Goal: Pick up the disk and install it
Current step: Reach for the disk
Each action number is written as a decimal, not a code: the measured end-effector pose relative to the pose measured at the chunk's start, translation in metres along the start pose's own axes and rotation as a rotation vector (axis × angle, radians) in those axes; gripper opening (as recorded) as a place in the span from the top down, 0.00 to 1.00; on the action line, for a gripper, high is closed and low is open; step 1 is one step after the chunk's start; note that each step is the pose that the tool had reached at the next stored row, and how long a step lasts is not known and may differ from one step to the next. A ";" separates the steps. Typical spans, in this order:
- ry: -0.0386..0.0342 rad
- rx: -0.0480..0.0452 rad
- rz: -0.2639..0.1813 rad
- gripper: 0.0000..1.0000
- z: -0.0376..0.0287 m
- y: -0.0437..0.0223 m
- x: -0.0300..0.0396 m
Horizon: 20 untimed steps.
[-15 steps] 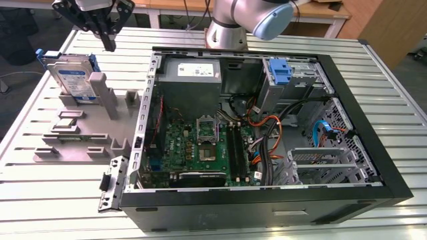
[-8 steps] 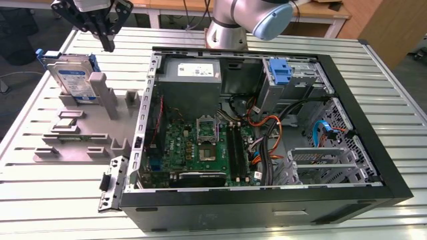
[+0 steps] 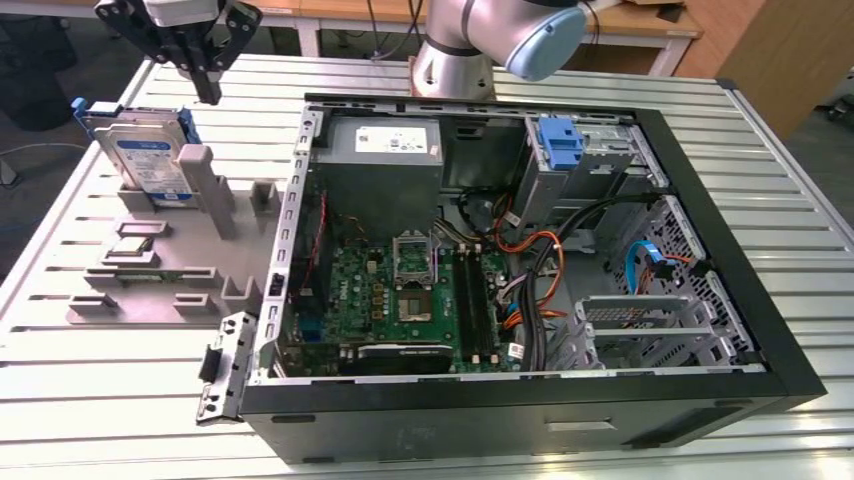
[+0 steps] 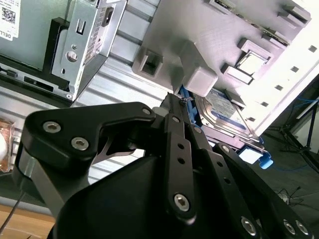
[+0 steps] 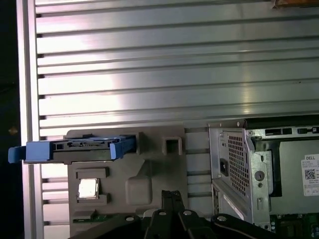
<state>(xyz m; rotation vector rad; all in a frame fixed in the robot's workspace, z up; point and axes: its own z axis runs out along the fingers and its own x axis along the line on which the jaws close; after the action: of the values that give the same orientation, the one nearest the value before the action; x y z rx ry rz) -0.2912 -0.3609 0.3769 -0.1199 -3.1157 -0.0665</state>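
End effector (image 4: pixel 175 98) tips together, empty, near disk (image 3: pixel 144 158); disk btm hidden in grey holder (image 3: pixel 211 255).

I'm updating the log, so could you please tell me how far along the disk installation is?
Nothing looks done yet: the disk stands upright in the grey holder beside the open computer case. In hand: the end effector, shut and empty, hangs above the holder, close to the disk without touching it. Left: both the pick-up and the install.

Disk (image 3: pixel 138 158) partly behind grey holder (image 3: pixel 220 205)
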 end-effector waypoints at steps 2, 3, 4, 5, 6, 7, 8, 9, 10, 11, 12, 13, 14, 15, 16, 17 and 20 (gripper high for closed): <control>0.0015 0.0002 0.000 0.90 -0.0001 0.0000 0.0000; 0.0019 0.0002 0.000 0.90 -0.0001 0.0000 -0.0001; 0.0025 0.0002 0.000 0.90 -0.0001 0.0000 -0.0001; 0.0025 0.0003 0.000 0.90 -0.0001 0.0000 -0.0001; 0.0025 0.0002 0.000 0.90 -0.0001 0.0001 0.0001; 0.0026 0.0003 0.000 0.90 0.0000 0.0002 0.0005; 0.0026 0.0003 0.000 0.90 0.0003 0.0004 0.0014; 0.0026 0.0003 0.000 0.90 0.0006 0.0006 0.0028; 0.0026 0.0003 0.000 0.90 0.0010 0.0009 0.0045; 0.0025 0.0003 0.000 0.90 0.0015 0.0014 0.0063; 0.0025 0.0003 0.000 0.90 0.0019 0.0020 0.0083; 0.0025 0.0002 0.000 0.90 0.0023 0.0027 0.0103; 0.0026 0.0002 0.000 0.90 0.0027 0.0035 0.0124; 0.0024 0.0002 0.000 0.90 0.0032 0.0044 0.0147; 0.0024 0.0001 0.000 0.90 0.0037 0.0054 0.0168; 0.0025 0.0002 0.000 0.90 0.0040 0.0063 0.0190; 0.0026 0.0003 0.000 0.90 0.0049 0.0093 0.0257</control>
<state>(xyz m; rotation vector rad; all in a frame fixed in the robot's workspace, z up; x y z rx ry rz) -0.3162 -0.3494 0.3730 -0.1197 -3.1131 -0.0662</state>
